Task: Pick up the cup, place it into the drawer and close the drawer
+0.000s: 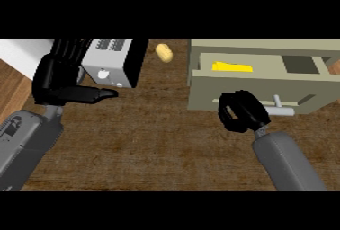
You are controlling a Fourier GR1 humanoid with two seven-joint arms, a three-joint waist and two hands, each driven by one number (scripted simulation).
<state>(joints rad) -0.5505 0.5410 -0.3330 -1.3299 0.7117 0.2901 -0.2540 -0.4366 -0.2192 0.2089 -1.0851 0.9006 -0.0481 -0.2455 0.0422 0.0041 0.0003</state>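
Right hand [242,112] curled empty against front of open drawer [256,85] by handle [282,108], yellow cup [232,67] inside; left hand [63,76] open by toaster [113,60].

I see a brown wood-grain surface [146,143] filling most of my view. At its far left stands a toaster [113,63], grey-white with a black side panel and dark slots on top; a small knob shows on its front face. Just right of the toaster, apart from it, lies a small tan potato-like lump [164,53] near the far edge. Beyond the toaster, at top left, I see a white patch [20,51], and I cannot tell what it is.
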